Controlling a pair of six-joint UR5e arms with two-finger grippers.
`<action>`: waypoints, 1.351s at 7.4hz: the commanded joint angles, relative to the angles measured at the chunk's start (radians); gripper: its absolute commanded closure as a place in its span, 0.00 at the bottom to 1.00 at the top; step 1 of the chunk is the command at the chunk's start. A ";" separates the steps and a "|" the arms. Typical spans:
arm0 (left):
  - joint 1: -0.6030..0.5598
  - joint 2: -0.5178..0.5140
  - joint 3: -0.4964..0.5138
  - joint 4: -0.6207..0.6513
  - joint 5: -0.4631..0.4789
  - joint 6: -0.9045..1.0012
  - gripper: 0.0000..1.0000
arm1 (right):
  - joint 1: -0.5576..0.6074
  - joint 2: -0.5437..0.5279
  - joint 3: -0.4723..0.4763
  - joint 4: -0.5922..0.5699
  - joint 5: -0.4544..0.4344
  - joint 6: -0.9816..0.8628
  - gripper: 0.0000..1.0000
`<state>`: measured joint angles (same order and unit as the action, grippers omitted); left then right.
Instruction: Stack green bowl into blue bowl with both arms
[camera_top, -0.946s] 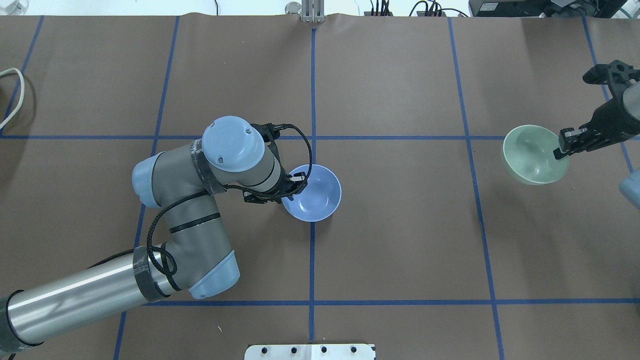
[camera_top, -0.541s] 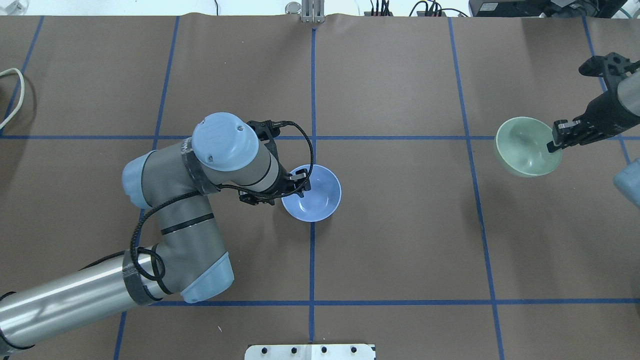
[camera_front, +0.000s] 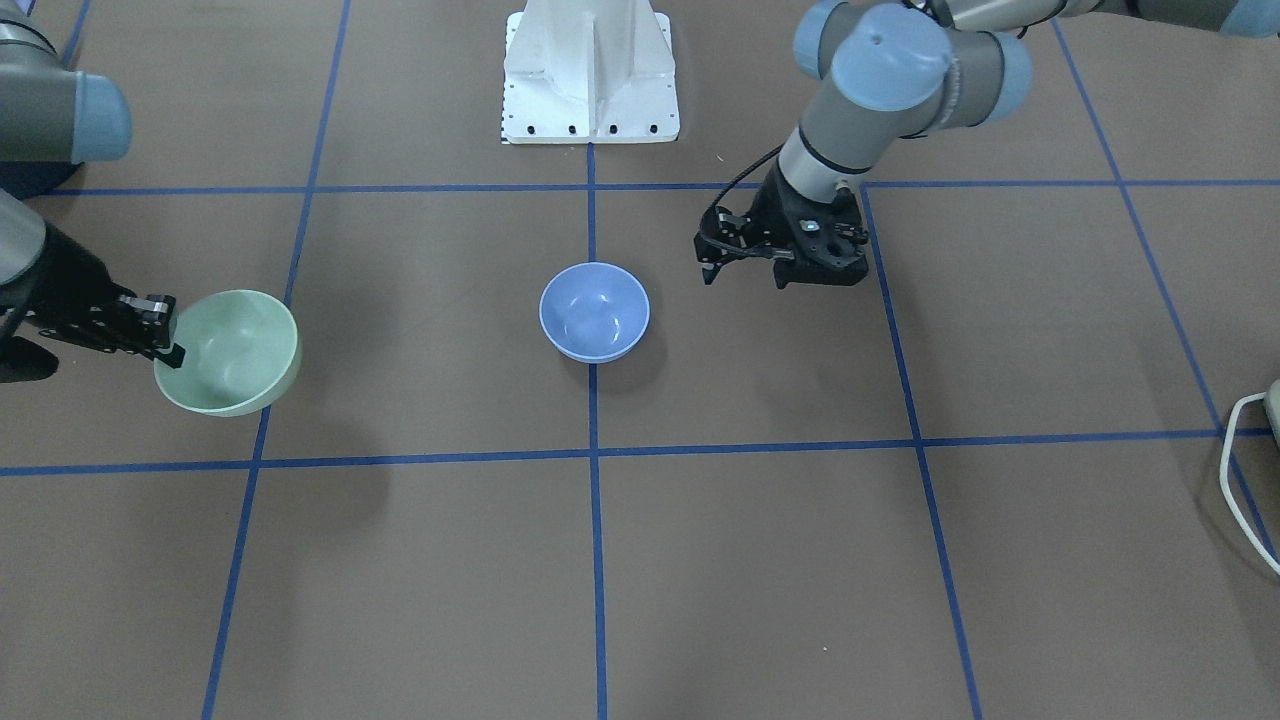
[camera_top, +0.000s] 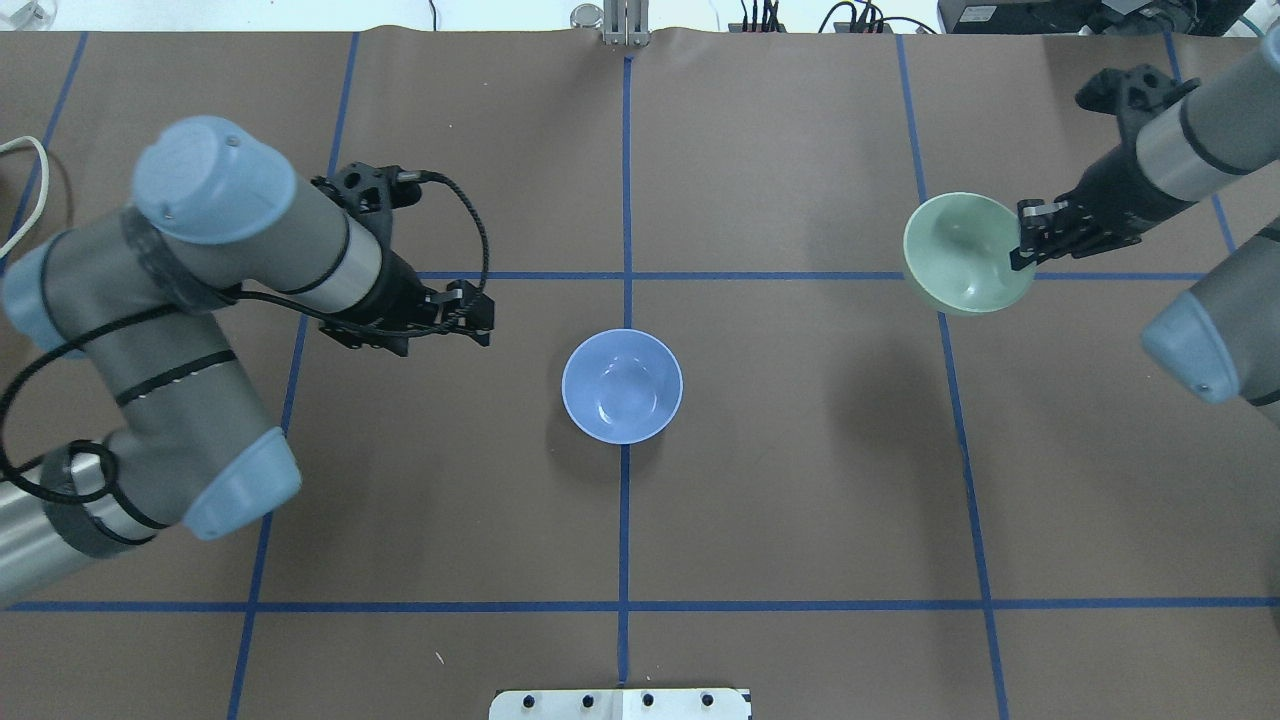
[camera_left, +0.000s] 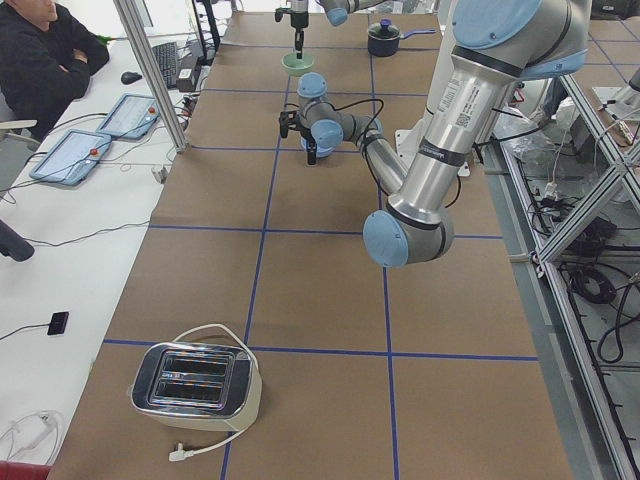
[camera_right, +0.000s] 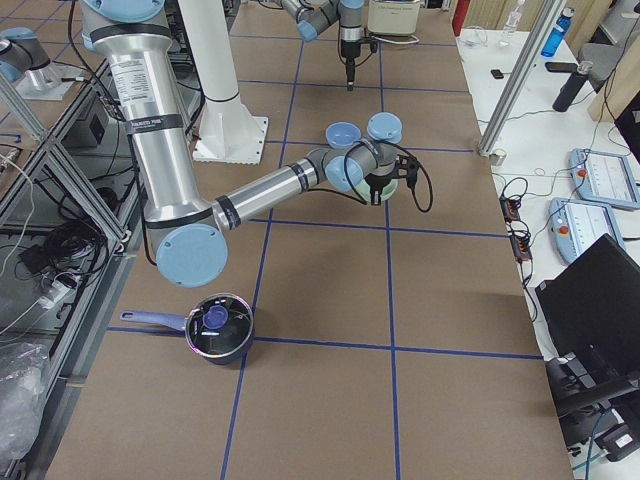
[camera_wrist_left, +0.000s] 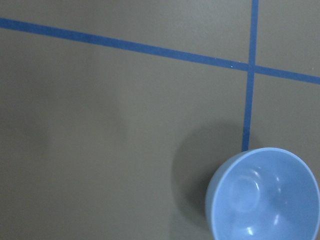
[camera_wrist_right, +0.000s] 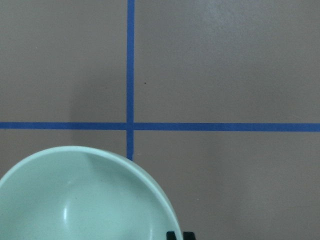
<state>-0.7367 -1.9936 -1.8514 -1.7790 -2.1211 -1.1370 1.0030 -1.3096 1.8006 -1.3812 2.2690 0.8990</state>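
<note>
Two bowls sit well apart. The blue bowl (camera_top: 622, 386) stands upright and empty on the brown table (camera_top: 800, 500), centred on a blue tape line (camera_top: 624, 520) that passes under it. The white pedestal (camera_front: 590, 70) stands on the same line, on the robot's side of the blue bowl.

The green bowl (camera_top: 968, 253) is far out from the blue bowl toward the robot's right. It is held clear of the tabletop with its mouth up, and its shadow falls on the paper between the two bowls. The right gripper (camera_top: 1022, 243) pinches the green bowl's rim on the edge facing away from the blue bowl, one finger inside the wall and one outside. The right wrist view shows only the bowl's pale interior over a tape crossing.

The left gripper (camera_top: 483, 319) hovers on the opposite side of the blue bowl, near it but apart from it. Its fingers are spread with nothing between them. The left wrist view looks down on the blue bowl in its lower right corner.
</note>
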 joint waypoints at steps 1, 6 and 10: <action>-0.163 0.180 -0.040 -0.010 -0.115 0.277 0.06 | -0.163 0.158 0.071 -0.166 -0.132 0.182 1.00; -0.398 0.390 -0.034 -0.010 -0.117 0.690 0.06 | -0.368 0.302 0.057 -0.194 -0.290 0.374 1.00; -0.533 0.430 0.058 -0.014 -0.192 0.928 0.06 | -0.441 0.390 -0.034 -0.191 -0.350 0.399 1.00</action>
<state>-1.2288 -1.5855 -1.8131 -1.7917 -2.2916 -0.2866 0.5745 -0.9636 1.8145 -1.5728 1.9267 1.2928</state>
